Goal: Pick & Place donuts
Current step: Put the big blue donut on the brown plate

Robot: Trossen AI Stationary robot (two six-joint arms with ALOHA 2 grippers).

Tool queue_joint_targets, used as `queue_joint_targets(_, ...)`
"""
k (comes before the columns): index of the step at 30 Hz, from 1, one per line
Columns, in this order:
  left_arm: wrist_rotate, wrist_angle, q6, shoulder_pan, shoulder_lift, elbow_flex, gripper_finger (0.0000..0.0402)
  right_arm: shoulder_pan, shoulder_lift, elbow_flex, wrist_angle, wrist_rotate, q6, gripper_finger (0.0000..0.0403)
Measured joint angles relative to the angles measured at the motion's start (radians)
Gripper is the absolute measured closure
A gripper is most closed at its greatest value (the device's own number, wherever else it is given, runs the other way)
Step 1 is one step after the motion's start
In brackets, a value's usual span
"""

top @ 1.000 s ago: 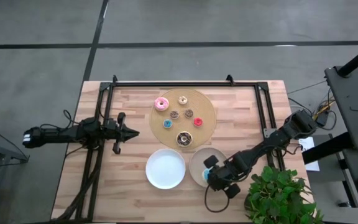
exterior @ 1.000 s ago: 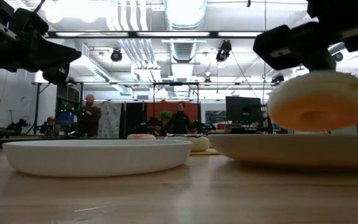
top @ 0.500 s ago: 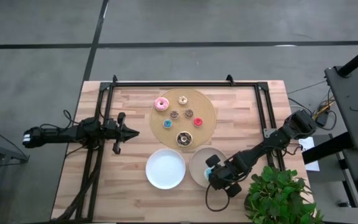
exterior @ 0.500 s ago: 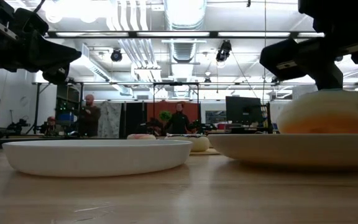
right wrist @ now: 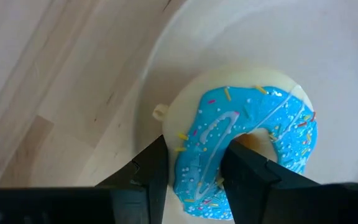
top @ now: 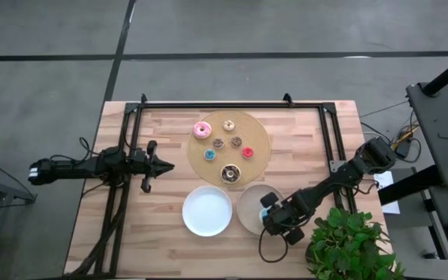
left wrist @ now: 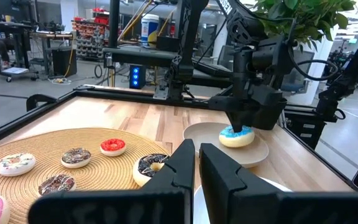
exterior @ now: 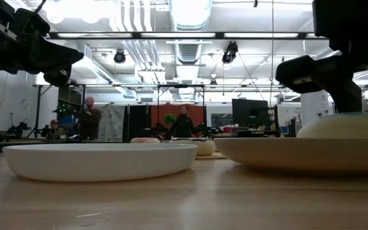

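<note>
Eight donuts (top: 226,148), two white plates (top: 207,211), one round mat (top: 260,134), two arms

Bright ceiling lights (exterior: 190,11) glare; foreground blurred.

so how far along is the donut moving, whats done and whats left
Done: nothing is released yet; the left white plate is bare. In hand: the right gripper has the light blue donut down on the right plate, fingers shut on it. Left: seven donuts wait on the round mat, including the pink donut and chocolate donut. The left gripper waits shut at the table's left.
</note>
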Motion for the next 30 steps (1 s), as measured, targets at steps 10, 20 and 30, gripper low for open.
queue_joint_targets(10,0.000,0.000,0.000,0.000,0.000,0.000,0.0402,0.000,0.000,-0.001,0.001,-0.008,-0.007,0.0280)
queue_joint_targets(20,0.000,0.000,0.000,0.000,0.000,0.000,0.0402,-0.005,0.000,-0.001,0.000,-0.047,-0.026,0.0280)
queue_joint_targets(30,0.000,0.000,0.000,0.000,0.000,0.000,0.0402,-0.009,0.000,-0.001,-0.003,-0.054,-0.027,0.0277)
